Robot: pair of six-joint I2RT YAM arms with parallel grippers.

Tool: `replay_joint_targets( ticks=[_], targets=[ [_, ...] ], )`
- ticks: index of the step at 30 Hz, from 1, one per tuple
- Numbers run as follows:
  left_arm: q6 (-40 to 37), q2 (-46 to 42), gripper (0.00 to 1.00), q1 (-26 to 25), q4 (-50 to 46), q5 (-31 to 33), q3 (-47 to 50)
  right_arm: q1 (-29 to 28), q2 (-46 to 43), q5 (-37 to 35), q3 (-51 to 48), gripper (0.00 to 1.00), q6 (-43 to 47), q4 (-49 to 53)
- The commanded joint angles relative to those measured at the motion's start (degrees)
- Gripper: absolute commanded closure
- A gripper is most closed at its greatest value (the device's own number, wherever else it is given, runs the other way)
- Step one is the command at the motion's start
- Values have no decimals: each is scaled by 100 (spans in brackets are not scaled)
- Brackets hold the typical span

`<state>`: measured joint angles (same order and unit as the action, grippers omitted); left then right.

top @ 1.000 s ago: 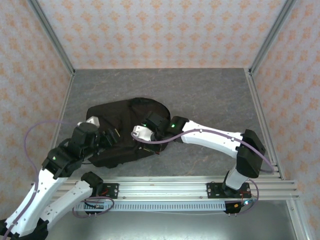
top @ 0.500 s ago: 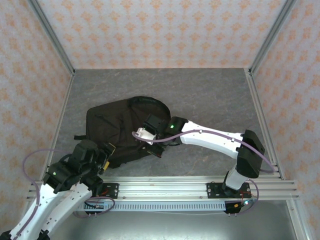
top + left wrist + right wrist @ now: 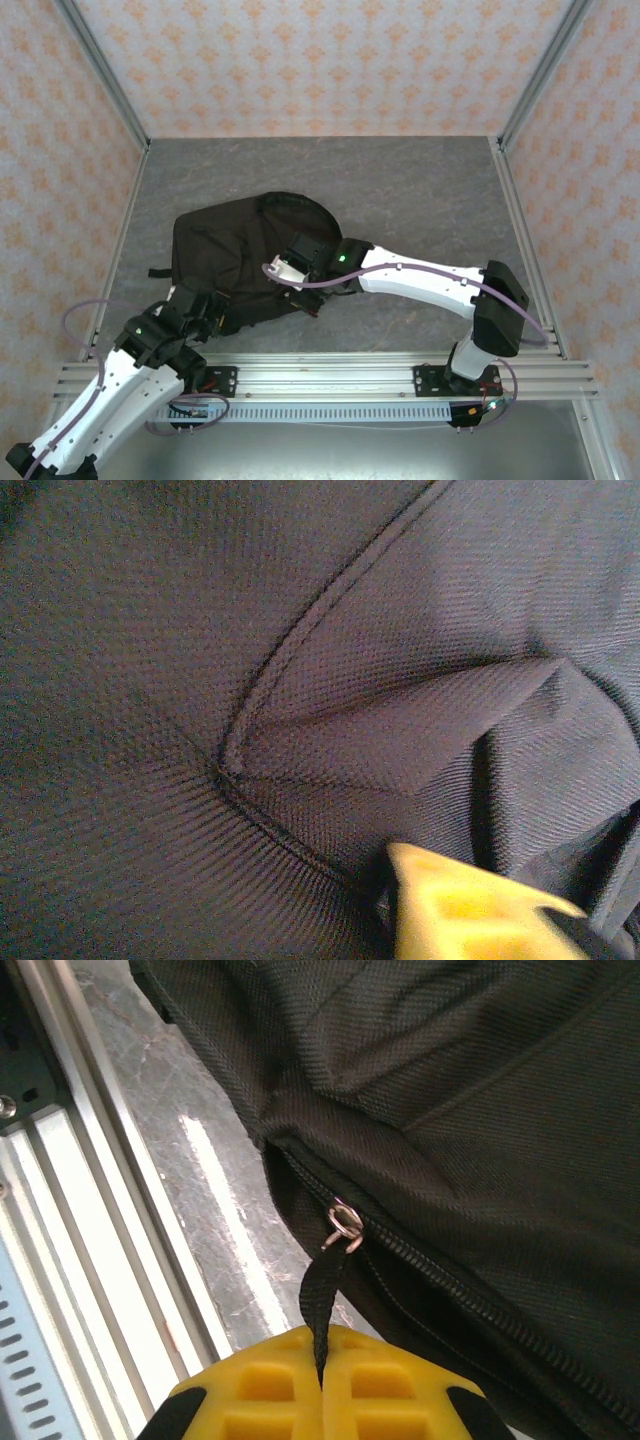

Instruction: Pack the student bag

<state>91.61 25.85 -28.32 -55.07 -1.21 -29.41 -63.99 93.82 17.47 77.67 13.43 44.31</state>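
Note:
The student bag [image 3: 235, 262] is a large black fabric backpack lying flat on the grey table. My right gripper [image 3: 297, 265] rests on its right side. In the right wrist view this gripper [image 3: 322, 1380] is shut on the black zipper pull strap [image 3: 322, 1295], which hangs from a metal ring [image 3: 347, 1222] on the zipper at the bag's edge. My left gripper [image 3: 208, 305] is at the bag's near-left corner. In the left wrist view one yellow fingertip [image 3: 465, 912] lies against the black fabric [image 3: 300, 680]. The other finger is hidden, but the gripper is partly open; whether it is moving cannot be judged.
The aluminium rail [image 3: 330, 380] with both arm bases runs along the near edge, close to the bag's front. Patterned walls [image 3: 320, 60] enclose the table [image 3: 420, 180] at the back and sides. Open grey surface lies behind and right of the bag.
My left arm moved down and slightly toward the near rail, to the bag's near-left corner. The right gripper stayed put, holding the strap.

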Motion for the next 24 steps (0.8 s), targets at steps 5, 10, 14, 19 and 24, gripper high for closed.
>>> replay_joint_targets(
  ticks=[5,10,14,19,24],
  targets=[
    [-595,381,98,98,42,1287,-369,31,21,-548,23,100,-68,442],
    [-937,565,100,119,66,1404,-503,265,-110,-579,-152,100,-157,414],
    [-1286,691,100,133,123,1463,-578,489,-221,-584,-249,100,-200,425],
    [-1763,894,100,159,180,1554,-753,673,-306,-700,-378,100,-238,532],
    [-2013,1067,100,181,304,1454,-795,814,-582,-911,-599,100,-347,563]
  ],
)
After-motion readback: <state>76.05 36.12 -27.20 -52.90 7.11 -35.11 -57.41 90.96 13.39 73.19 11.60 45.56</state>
